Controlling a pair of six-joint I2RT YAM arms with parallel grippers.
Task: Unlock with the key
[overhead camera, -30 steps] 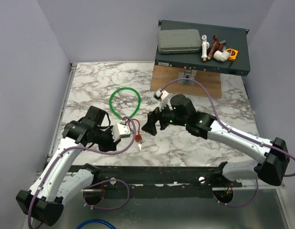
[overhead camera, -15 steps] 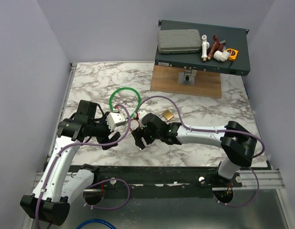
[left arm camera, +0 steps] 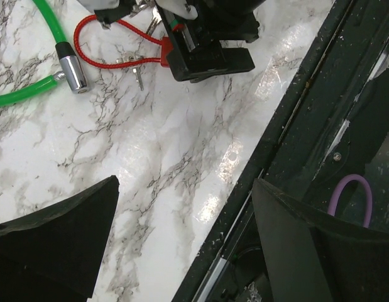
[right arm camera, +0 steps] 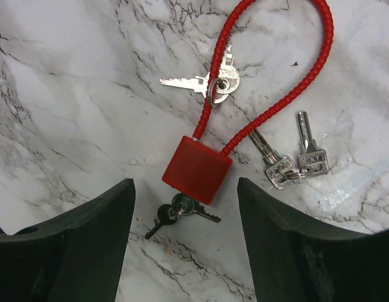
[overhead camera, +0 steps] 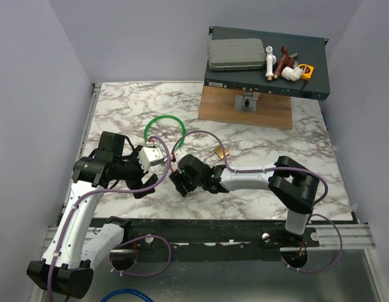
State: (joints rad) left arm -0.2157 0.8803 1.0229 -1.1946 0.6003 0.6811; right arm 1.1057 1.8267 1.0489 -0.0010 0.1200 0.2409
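Jaws of the right gripper (right arm camera: 185, 195) stand spread and empty, one dark finger (right arm camera: 87, 233) on each side of a red lock body (right arm camera: 197, 170), with bare marble showing between each finger and the lock.

Right arm: it reaches left from its base, low across the surface (overhead camera: 119, 107), elbow folded near the right edge, forearm stretched out, wrist turned down onto the marble.

Left arm: it rises from the near left corner, elbow bent outward, wrist pointing right. The left gripper (left arm camera: 185, 189) hangs over bare marble close to the near edge, beside the green cable (left arm camera: 21, 95).

Position of the key (right arm camera: 200, 82): it lies flat on the surface, silver, on a small ring threaded onto the red cord (right arm camera: 288, 94) that loops out of the lock body. It sits beyond the right fingertips, past the lock and outside the gap between the jaws. Nothing touches it.

Other items noted: a dark-headed key (right arm camera: 181, 211) sits at the lock body's near edge, between the right jaws; whether it is seated in the lock cannot be told. Two loose keys (right arm camera: 285, 168) lie just beside the cord, to the right.

Left jaws: spread wide, holding nothing, touching nothing. The lock, cord and keys lie well ahead of them, by the right gripper.
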